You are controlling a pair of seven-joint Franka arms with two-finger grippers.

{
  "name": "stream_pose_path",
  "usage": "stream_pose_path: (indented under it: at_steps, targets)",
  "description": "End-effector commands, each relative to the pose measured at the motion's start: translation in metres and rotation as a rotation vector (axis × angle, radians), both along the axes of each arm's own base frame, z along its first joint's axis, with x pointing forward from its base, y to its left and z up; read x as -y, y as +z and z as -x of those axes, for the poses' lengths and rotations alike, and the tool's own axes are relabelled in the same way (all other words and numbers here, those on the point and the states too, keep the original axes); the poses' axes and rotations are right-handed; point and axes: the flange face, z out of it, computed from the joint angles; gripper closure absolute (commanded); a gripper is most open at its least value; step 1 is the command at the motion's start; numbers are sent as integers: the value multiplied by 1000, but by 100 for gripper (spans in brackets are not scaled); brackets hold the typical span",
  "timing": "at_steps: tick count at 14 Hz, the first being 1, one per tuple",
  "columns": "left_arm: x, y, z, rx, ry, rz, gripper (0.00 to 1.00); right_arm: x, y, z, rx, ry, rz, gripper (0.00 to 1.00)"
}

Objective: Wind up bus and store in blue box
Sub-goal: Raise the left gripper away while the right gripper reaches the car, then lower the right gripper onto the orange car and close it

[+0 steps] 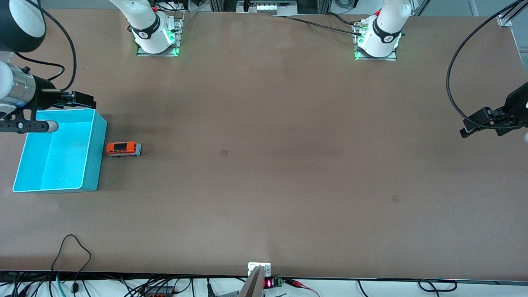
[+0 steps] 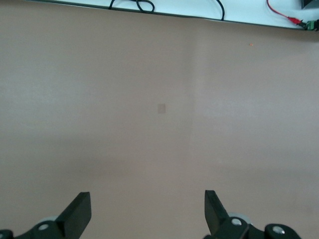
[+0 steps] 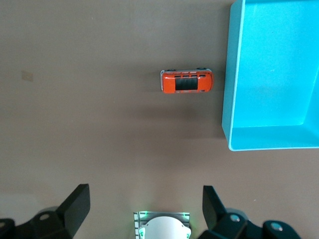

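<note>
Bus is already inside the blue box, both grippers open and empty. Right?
Not quite. The bus is on the table beside the blue box, not in it; the front view and right wrist view show this. The left gripper and right gripper are indeed open and empty.

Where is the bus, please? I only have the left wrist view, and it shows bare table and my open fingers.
Observer: The bus stands on the table beside the blue box, at the right arm's end.
Operator: Is anything in the box?
Observer: No, the right wrist view shows its floor bare.
Operator: Where is the right gripper?
Observer: The right gripper is over the box's wall nearest the robots' bases, fingers open, holding nothing.
Operator: And mine?
Observer: The left gripper waits over the left arm's end of the table.
</note>
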Motion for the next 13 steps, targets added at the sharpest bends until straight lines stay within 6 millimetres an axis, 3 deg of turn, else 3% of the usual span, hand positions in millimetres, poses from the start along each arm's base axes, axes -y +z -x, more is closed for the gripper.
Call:
stream_pose_path:
  at_steps: [1,5,7,9,13]
  targets:
    - [-3,0,21,-10,1,-24,0,-9,-25,12,0,155,-34,0]
    - [0,-2,32,0,-1,-18,0,-1,-76,32,37,464,-114,0]
    - [0,-2,37,-10,-2,-18,0,17,-99,34,64,627,-158,0]
    - [0,0,40,-17,-1,-19,0,21,-117,32,96,806,-188,0]
    - [0,4,42,-32,-36,-29,0,24,-171,46,117,1053,-133,0]
